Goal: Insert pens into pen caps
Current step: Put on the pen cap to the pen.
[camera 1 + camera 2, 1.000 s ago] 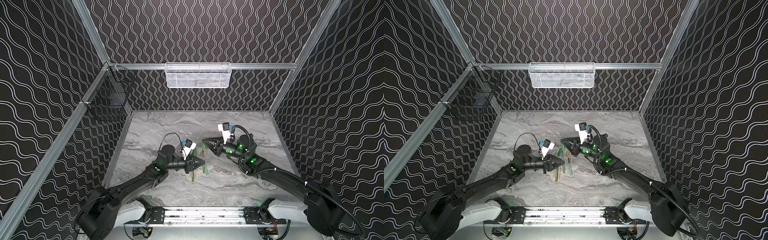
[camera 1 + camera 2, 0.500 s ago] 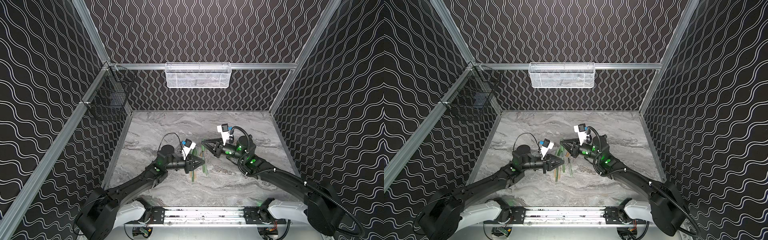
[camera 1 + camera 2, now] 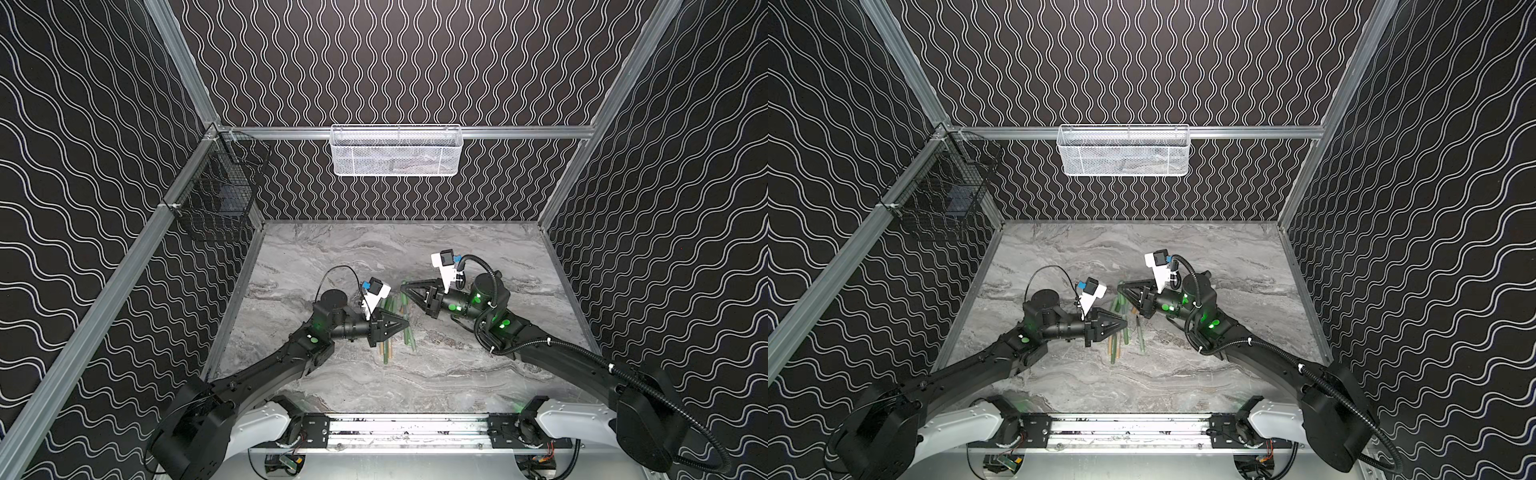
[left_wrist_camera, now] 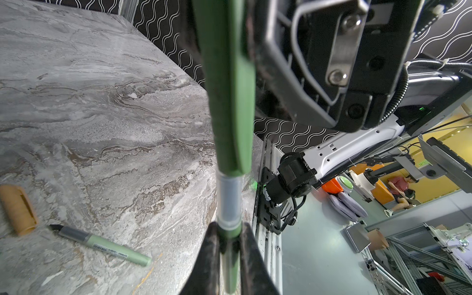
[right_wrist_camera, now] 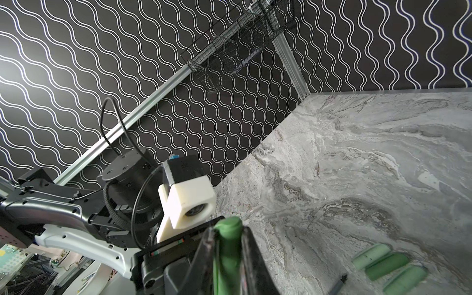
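A dark green pen (image 4: pixel 229 204), held above the middle of the worktop (image 4: pixel 102 115), noses into a matching cap (image 4: pixel 229 89). The left gripper (image 4: pixel 227 245) clamps the barrel and the right gripper (image 5: pixel 227 242) the cap, apparently to press them together. The pen runs gripper to gripper, tip seemingly toward the back edge.

I see the left gripper (image 3: pixel 406 323) and the right gripper (image 3: pixel 403 285) pinched to points, tips near each other, over a cluster of thin green and tan pens (image 3: pixel 386 353) on the grey marble-patterned table (image 3: pixel 457 365). A white mesh basket (image 3: pixel 395 151) hangs on the back wall.
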Robot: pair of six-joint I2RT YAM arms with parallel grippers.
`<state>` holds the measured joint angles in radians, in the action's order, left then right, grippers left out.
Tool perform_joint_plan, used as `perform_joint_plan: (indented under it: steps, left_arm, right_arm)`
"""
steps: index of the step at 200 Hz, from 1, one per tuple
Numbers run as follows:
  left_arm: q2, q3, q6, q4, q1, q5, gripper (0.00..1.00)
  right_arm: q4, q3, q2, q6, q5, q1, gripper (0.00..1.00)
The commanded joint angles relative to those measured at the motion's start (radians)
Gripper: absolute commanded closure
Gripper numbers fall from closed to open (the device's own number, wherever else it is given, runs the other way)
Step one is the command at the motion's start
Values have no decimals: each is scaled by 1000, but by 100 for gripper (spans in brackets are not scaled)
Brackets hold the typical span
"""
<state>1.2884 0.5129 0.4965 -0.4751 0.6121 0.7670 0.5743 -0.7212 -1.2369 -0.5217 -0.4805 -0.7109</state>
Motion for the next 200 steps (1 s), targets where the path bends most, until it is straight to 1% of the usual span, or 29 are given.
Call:
perform_joint_plan:
  steps: [1, 42, 85, 125, 163, 200]
  left_arm:
    - [-7, 13, -12, -24, -10, -25, 100]
    - [-23, 10, -10, -21, -20, -36, 100]
    - [-32, 7, -12, -17, -23, -37, 100]
    - [-41, 5, -21, -8, -23, -40, 100]
    - [-56, 6, -28, -1, -23, -48, 100]
    - [-79, 7, -33, 10, -23, -58, 100]
  right_arm:
    - [-26, 10, 14, 15, -10, -11, 91]
    - [-10, 49, 46, 28, 7, -25, 91]
    - [-43, 38, 34, 44, 17, -38, 91]
    - [-127, -13, 5, 58, 26, -44, 92]
    - [-286, -103, -45, 103, 13, -45, 93]
    - [-286, -91, -42, 103, 9, -45, 93]
